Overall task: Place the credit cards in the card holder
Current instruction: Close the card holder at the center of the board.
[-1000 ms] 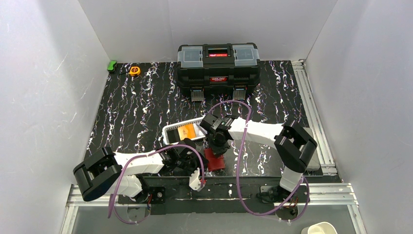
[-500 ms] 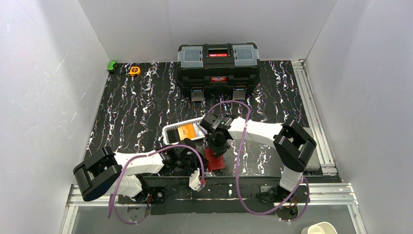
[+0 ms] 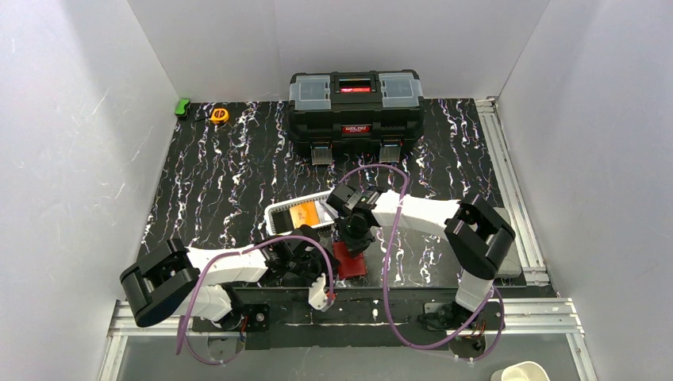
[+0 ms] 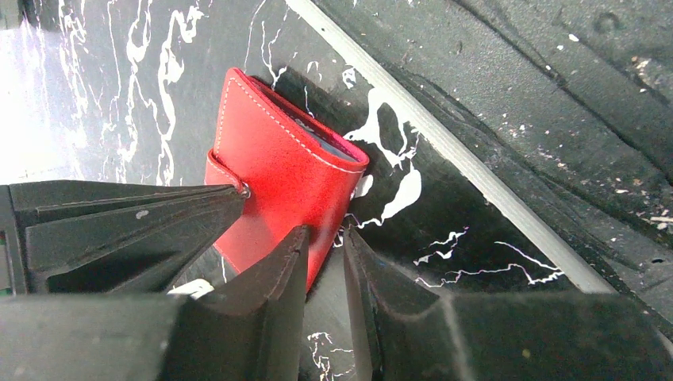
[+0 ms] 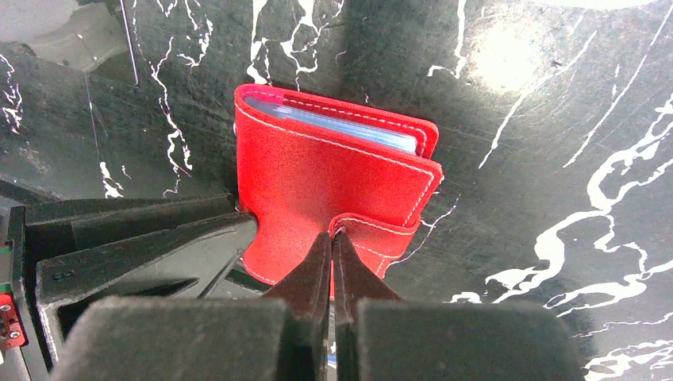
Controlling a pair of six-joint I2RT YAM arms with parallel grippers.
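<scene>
red stitched card holder | right end effector closed at tab | left end effector at side edge

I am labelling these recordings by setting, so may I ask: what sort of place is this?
Probably a robot test cell in a laboratory: plain white walls enclose a black marbled table, two arms are mounted on aluminium rails at its near edge, and a toolbox stands as a prop.

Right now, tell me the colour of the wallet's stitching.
White stitching on the red wallet; clearest in the right wrist view.
</scene>
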